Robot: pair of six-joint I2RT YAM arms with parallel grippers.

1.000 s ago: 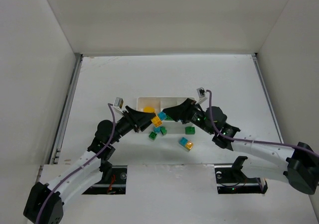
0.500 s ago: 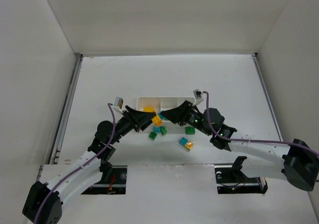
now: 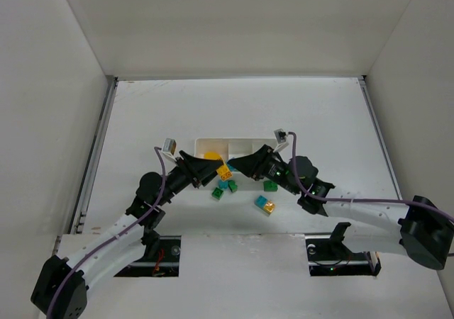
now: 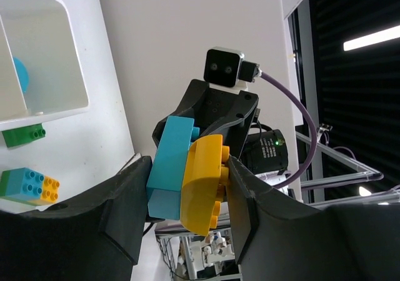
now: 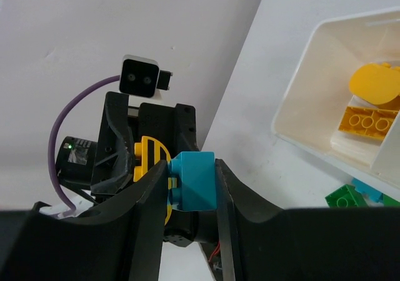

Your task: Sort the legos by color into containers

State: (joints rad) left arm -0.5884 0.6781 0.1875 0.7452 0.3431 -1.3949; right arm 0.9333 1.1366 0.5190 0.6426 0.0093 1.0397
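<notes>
One tray (image 3: pixel 234 141), three compartments (image 3: pixel 238 147); held: one cyan brick (image 5: pixel 194 181), one yellow brick (image 4: pixel 203 181).

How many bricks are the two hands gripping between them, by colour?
cyan brick: 1
yellow brick: 1
Total: 2

Readable text: none in any view.
Legos (image 3: pixel 265 203): studs too small to show any lettering.
Tray (image 5: pixel 306 100): no label legible.
Wrist camera (image 4: pixel 224 68): no brand or number legible.
Counter (image 3: pixel 234 106): no marking legible.
</notes>
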